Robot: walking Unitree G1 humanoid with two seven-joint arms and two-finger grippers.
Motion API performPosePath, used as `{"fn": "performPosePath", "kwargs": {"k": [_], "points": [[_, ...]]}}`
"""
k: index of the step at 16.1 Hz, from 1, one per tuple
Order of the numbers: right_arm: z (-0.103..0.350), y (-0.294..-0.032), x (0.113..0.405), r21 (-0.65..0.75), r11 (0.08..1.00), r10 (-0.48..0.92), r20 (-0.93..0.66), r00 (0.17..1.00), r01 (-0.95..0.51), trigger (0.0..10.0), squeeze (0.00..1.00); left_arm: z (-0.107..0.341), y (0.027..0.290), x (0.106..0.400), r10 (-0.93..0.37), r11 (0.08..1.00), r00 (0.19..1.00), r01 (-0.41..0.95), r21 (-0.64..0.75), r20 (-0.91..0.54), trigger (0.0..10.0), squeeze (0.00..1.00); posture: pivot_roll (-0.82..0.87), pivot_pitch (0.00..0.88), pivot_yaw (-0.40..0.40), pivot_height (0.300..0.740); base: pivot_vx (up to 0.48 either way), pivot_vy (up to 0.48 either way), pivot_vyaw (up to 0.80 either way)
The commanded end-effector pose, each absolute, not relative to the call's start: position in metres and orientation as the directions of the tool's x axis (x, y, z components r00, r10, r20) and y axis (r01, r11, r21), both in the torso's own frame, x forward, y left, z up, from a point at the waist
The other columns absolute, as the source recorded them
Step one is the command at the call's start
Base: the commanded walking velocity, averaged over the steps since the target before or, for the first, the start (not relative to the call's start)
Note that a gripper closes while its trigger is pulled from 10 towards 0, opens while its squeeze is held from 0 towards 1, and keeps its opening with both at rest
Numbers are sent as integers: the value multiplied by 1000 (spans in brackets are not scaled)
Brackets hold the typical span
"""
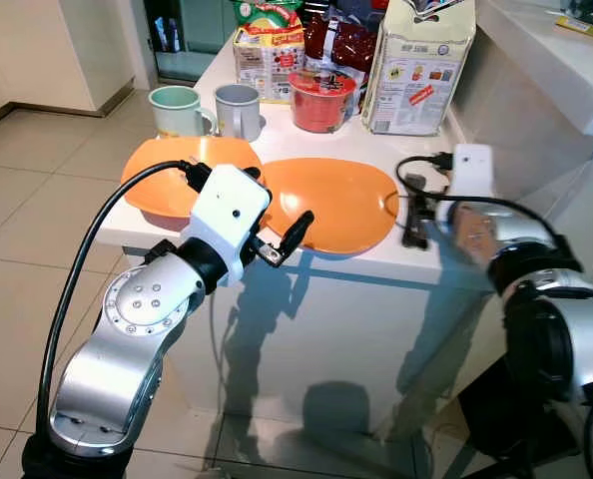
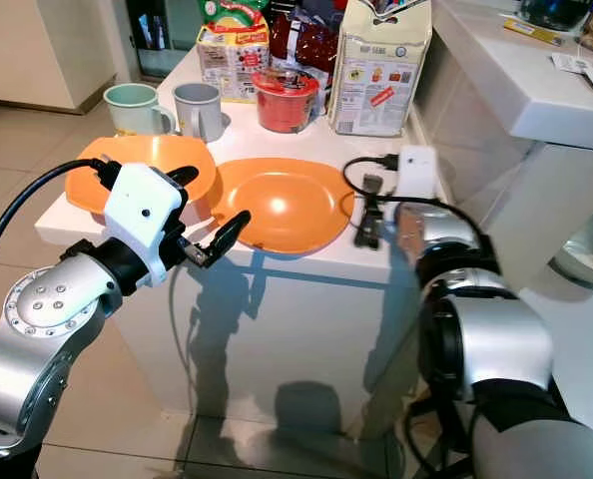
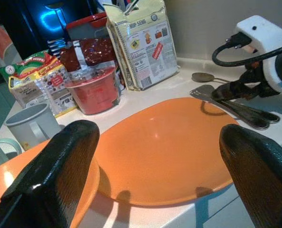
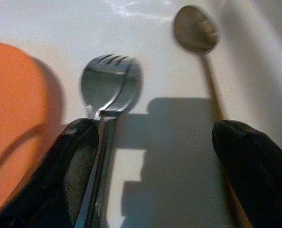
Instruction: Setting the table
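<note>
Two orange plates lie side by side on the white table [image 1: 426,254]: one on the left [image 1: 167,170], one in the middle [image 1: 341,200]. My left gripper [image 3: 162,133] hovers open at the table's front edge, facing the middle plate with nothing between its fingers. A fork [image 4: 110,85] and a spoon [image 4: 195,28] rest on the table just right of that plate. My right gripper [image 4: 157,128] is low over them, open; the fork's handle runs next to one finger and the spoon's handle lies between the two.
At the back of the table stand a green mug [image 1: 177,110], a grey mug [image 1: 239,110], a red noodle cup [image 1: 321,100], a tall paper bag [image 1: 416,70] and snack packets [image 1: 269,55]. A white counter [image 1: 546,60] rises on the right. Tiled floor lies to the left.
</note>
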State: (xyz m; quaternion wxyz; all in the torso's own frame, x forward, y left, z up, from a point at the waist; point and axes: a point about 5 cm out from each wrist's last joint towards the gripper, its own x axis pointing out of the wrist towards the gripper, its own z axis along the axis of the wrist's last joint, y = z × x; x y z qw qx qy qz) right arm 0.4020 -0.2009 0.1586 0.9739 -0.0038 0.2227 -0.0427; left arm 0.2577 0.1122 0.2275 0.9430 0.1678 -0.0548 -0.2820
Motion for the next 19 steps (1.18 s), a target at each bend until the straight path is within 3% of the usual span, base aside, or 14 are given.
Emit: {"fn": "performPosePath", "kwargs": {"k": [1, 2, 3, 6, 9, 19], "points": [[168, -208, 404, -76, 994, -98, -415, 904, 73, 7686, 0, 230, 108, 259, -560, 778, 828, 517, 357, 20, 10000, 0, 98, 0, -64, 740, 0, 0, 0], [173, -209, 405, -100, 993, -94, -400, 912, 59, 9255, 0, 230, 107, 260, -562, 777, 827, 518, 358, 23, 10000, 0, 97, 0, -64, 740, 0, 0, 0], [178, -208, 407, -109, 993, -78, -385, 920, 39, 10000, 0, 231, 107, 260, -562, 777, 827, 516, 360, 27, 10000, 0, 98, 0, -65, 740, 0, 0, 0], [185, -202, 410, -82, 997, -30, -364, 931, 1, 10000, 0, 232, 107, 261, -560, 778, 828, 512, 364, 33, 10000, 0, 99, 0, -65, 740, 0, 0, 0], [192, -189, 413, 77, 996, 72, -332, 941, -49, 10000, 0, 233, 107, 263, -560, 778, 827, 509, 367, 39, 10000, 0, 98, 0, -70, 740, 0, 0, 0], [144, -202, 393, -74, 991, 54, -559, 827, -115, 10000, 0, 233, 104, 264, -581, 761, 813, 526, 380, 38, 10000, 0, 86, 0, -66, 740, 0, 0, 0]]}}
